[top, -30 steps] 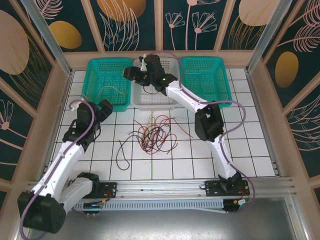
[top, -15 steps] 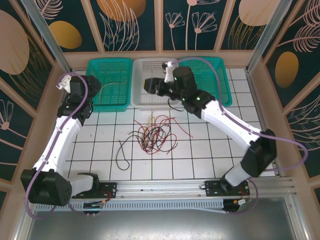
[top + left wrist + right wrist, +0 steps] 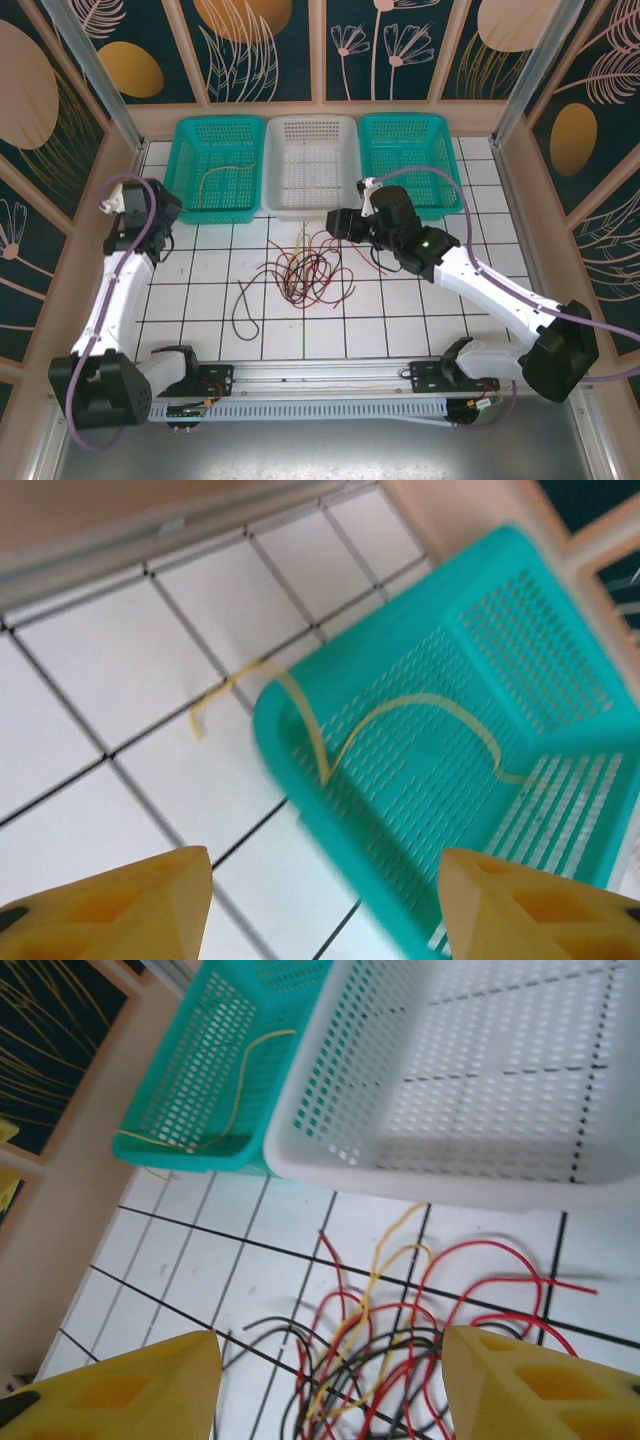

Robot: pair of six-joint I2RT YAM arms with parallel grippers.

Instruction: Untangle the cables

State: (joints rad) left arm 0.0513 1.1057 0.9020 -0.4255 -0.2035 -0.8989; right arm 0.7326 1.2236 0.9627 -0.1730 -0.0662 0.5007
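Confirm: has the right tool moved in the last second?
Yes. The right tool came back from over the white basket to the tiles nearer the cables.

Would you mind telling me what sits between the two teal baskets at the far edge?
A white basket, side by side with both, as the top view shows.

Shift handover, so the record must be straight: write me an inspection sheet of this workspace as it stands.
Surface: white tiled table, dark grid lines.
Job's things: red, black and yellow cables tangled mid-table; one yellow cable in the left teal basket, its end hanging over the rim.
Clutter: nothing seen; white basket and right teal basket hold nothing.
Hands: left hand open, over the left teal basket's corner; right hand open above the tangle, holding nothing.
Cabling: purple-grey hoses along both arms.
Surroundings: patterned wall panels; metal rail at the near edge.
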